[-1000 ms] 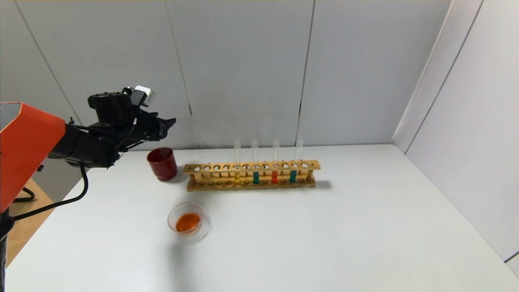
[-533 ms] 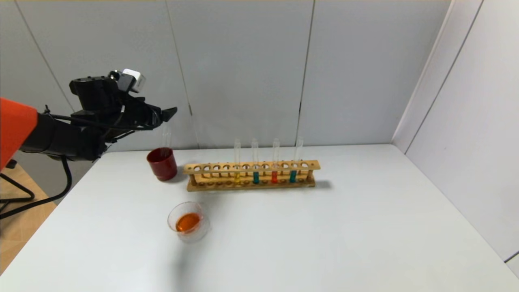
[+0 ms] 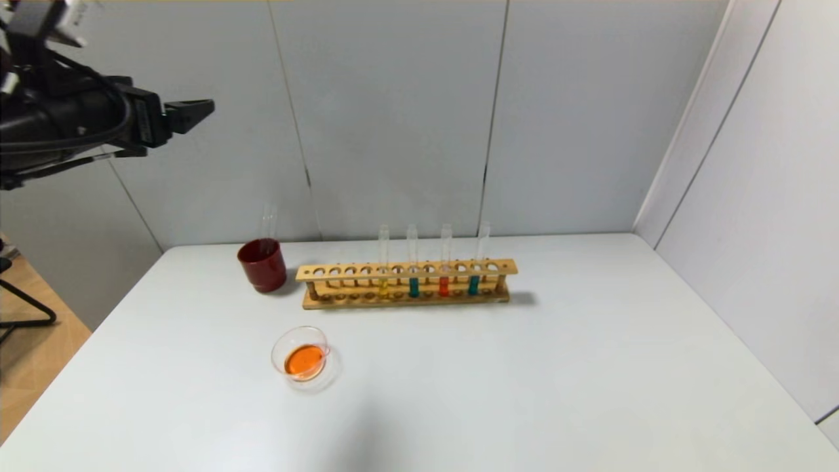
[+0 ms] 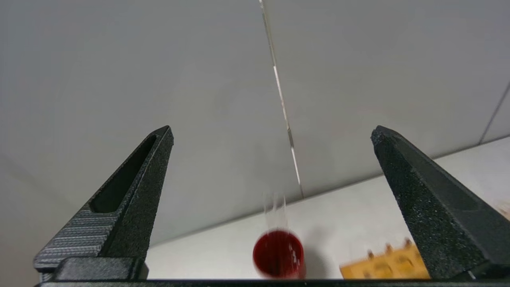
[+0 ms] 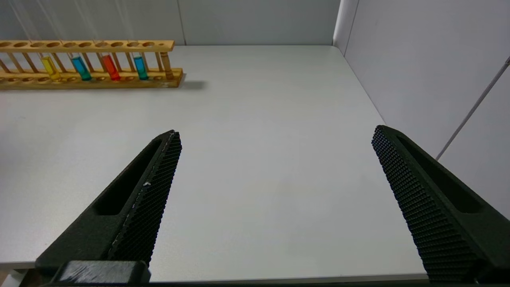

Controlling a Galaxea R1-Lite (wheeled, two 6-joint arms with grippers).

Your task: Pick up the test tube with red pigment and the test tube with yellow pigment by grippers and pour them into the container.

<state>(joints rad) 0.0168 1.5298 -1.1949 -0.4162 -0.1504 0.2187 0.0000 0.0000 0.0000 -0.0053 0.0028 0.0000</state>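
While the left pincer (image 3: 196, 111) hung high above the counter's near-left corner, well up against the grey wall panels, its two black fingers (image 4: 135, 195) stood spread wide with nothing between them. No brand, label or legible writing showed on any object.

On the matte white counter (image 3: 524, 380) a long wooden test-tube rack (image 3: 406, 283) stood toward the back, parallel to the rear wall. In it stood four slim clear glass tubes upright: the tube with yellow liquid (image 3: 383, 286) at the left, then a tube with teal liquid (image 3: 413, 286), then the tube with orange-red liquid (image 3: 444, 286), then a second teal tube (image 3: 474, 284). Just left of the rack stood a dark red opaque cup (image 3: 262, 265), with an empty clear glass tube (image 3: 268, 221) rising out of it. Nearer the robot, in front of the cup, sat the small round clear glass dish (image 3: 303, 358), holding a pool of orange liquid.

The right pincer (image 5: 275, 139) hung above the counter's near-right edge, its textured black fingers (image 5: 147, 191) parted and empty, pointing across the bare counter toward the rear wall, right of the rack.

Grey panelled walls closed the room behind and on the right; a strip of wood-toned floor (image 3: 33, 354) showed at the left beyond the counter.
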